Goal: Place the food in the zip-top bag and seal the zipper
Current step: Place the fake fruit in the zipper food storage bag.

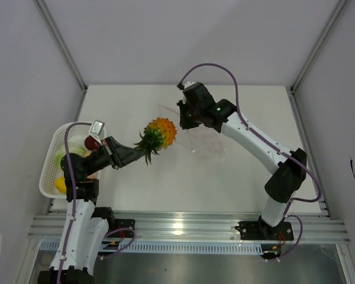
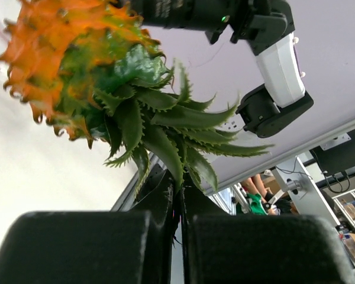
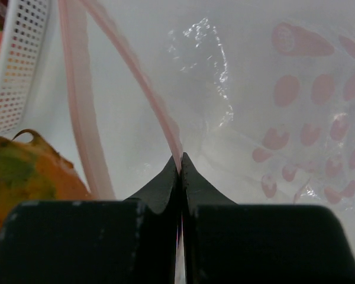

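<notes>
My left gripper (image 1: 147,152) is shut on the green leaf crown of a toy pineapple (image 1: 160,134) and holds it in the air over the table's middle. In the left wrist view the leaves (image 2: 160,118) run down between my closed fingertips (image 2: 180,183). My right gripper (image 1: 186,121) is shut on the pinkish-red zipper (image 3: 136,71) of the clear zip-top bag (image 1: 204,142) and lifts one side of its mouth. The pineapple (image 3: 23,171) hangs just left of the open bag mouth. More food lies in the basket: a dark red apple (image 1: 92,142) and a yellow piece (image 1: 60,184).
The white lattice basket (image 1: 50,157) stands at the table's left edge, beside my left arm; its wall shows in the right wrist view (image 3: 18,65). The bag has pink printed spots (image 3: 319,89). Grey walls enclose the table on three sides.
</notes>
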You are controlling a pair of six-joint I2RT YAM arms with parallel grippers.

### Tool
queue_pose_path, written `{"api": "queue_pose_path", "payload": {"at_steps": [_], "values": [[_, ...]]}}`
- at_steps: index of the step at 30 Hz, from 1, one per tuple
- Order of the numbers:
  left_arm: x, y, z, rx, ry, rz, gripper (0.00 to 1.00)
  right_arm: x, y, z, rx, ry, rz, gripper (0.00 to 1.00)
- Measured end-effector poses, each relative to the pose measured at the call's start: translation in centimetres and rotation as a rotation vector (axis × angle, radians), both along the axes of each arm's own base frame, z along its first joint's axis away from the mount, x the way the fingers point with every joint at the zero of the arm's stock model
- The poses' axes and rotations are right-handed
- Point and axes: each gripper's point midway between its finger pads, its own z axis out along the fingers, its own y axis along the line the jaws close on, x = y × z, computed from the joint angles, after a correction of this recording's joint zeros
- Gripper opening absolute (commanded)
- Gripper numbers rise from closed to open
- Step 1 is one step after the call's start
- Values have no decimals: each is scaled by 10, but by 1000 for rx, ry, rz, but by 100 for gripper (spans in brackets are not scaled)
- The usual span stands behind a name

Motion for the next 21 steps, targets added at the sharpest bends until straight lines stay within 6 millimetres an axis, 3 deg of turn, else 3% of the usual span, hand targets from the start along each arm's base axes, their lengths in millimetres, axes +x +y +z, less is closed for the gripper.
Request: {"api": "queue_pose_path", "payload": {"at_steps": [4,7,14,21], "values": [[-2,-1,-8,-19,-11,-12,1,-7,-1,26,106,17,11,0],[-3,-3,-10,-42,-19,-29,1,-14,5,32,144,38,38,0],[-11,-4,4,-78,-68,-54,1,-26,8,17,124,78,60,0],[-29,-5,35,-20,-219,-39,1,-30,8,5,107,100,65,0]]}}
